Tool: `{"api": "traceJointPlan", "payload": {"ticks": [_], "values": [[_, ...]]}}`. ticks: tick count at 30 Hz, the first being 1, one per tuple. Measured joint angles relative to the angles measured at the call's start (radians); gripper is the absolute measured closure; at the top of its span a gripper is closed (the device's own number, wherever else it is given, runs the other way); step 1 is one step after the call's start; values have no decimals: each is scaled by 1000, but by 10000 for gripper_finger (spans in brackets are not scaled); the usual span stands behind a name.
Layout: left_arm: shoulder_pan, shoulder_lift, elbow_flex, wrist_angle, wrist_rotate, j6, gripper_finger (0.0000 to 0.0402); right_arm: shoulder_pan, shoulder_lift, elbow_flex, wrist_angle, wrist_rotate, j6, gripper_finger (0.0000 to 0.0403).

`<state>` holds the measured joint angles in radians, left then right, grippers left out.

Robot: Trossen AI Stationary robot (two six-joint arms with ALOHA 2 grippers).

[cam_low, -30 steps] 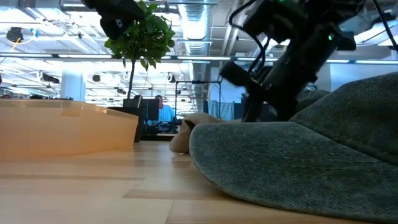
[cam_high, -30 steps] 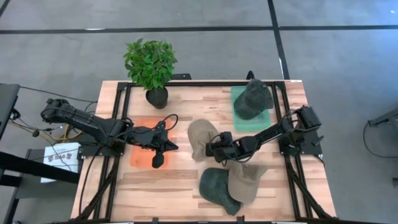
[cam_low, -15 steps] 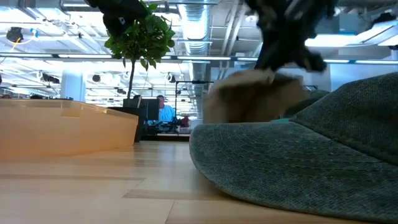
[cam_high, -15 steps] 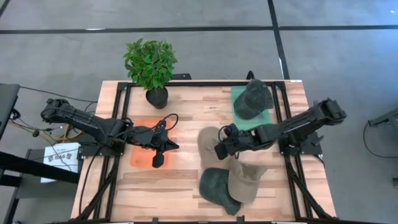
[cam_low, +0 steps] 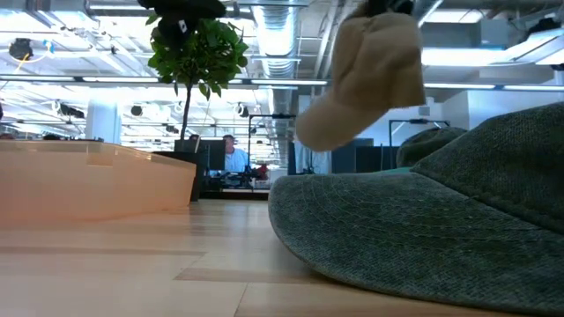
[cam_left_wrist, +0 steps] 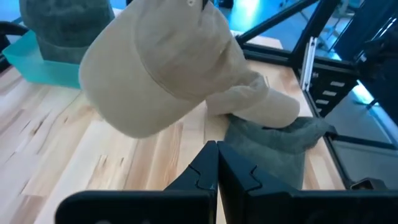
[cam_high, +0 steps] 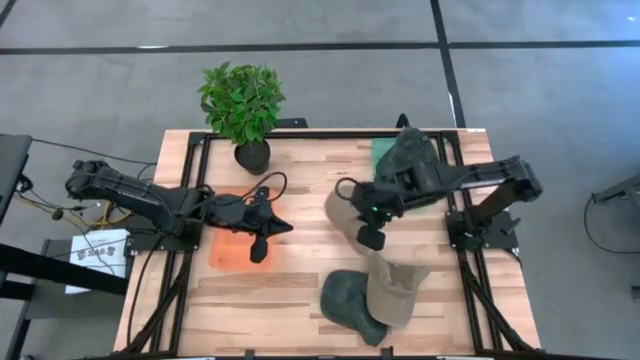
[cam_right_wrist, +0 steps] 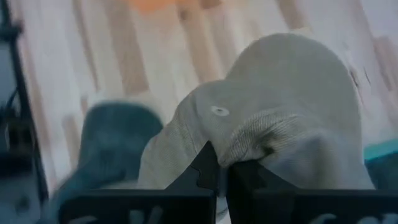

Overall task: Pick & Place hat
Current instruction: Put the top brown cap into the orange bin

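My right gripper is shut on a beige hat above the table's middle; in the low view the hat hangs in the air. A dark green hat sits on a teal mat near the far right corner. Another green hat and a second beige hat lie together by the near edge. My left gripper is shut and holds nothing, over the right edge of an orange mat. My right gripper pinches a fold of the beige hat's cloth between its two fingers, coming from above. The hat hangs below the fingers, lifted clear of the table, tilted with its brim lowest.
A potted plant stands at the far edge, left of middle. Black frame rails run along the table's left and right sides. The green hat by the near edge fills the low view's foreground. Bare wood lies between the orange mat and the hats.
My right gripper, shut on the beige hat, has risen and moved toward the far right, toward the teal mat. The hat lay on the table a second ago; it now hangs clear in the air.
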<state>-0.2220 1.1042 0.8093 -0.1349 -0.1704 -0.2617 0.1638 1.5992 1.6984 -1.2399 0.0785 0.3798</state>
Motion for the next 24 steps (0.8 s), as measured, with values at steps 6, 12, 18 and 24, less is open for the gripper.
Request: {"api": "traceJointPlan", "payload": {"ticks": [6,12,18,24], "values": [[19,0,0,45,15,0,401,-34,162,276,-246,-80,-320,402],[27,0,0,98,15,14,401,-35,285,462,-329,-81,-637,402],[26,0,0,135,16,44,387,-36,328,535,-276,-73,-846,403],[32,1,0,152,43,44,314,-37,339,533,-278,-52,-929,403]]}}
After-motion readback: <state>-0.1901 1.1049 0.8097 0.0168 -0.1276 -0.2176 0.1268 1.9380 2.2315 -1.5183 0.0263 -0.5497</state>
